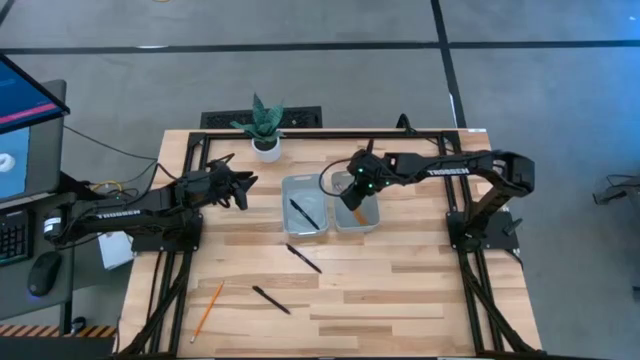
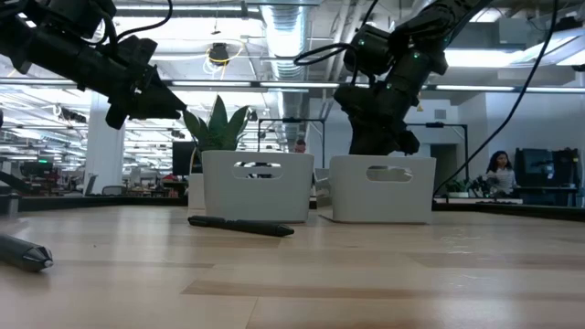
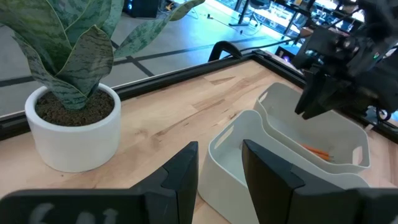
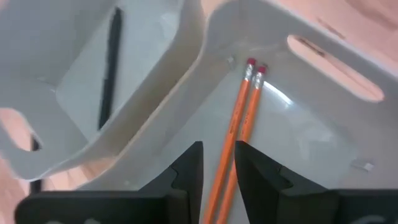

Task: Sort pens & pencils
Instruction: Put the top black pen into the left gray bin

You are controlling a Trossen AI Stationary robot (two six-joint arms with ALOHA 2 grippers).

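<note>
Over the right-hand bin (image 1: 358, 214), the right gripper (image 1: 352, 197) hangs just above the rim, its fingers (image 4: 189, 165) parted with a narrow gap and nothing between them. Below it, two orange pencils (image 4: 239, 134) lie side by side, touching along their length on the bin's white floor, pink erasers toward the handle slot. The left-hand bin (image 1: 305, 208) stands wall to wall against it and holds one black pen (image 4: 107, 76), lying slantwise.

Both bins sit near the table's far edge, with a potted plant (image 1: 264, 128) just beyond their left corner. The left gripper (image 1: 240, 187) hovers in the air left of the bins, near the plant, its fingers (image 3: 185, 172) apart with a small gap and empty.

The wooden table (image 1: 400, 280) lies mostly open in front of the bins. A second pen (image 1: 303, 258) rests just in front of the left bin, a third pen (image 1: 270, 299) farther toward the near edge, and a single pencil (image 1: 207, 310) lies near the front left corner, close to the table's edge. The pens are thin, dark and short; the pencil is slightly longer.

A person (image 2: 500, 171) sits in the room far behind the table.
</note>
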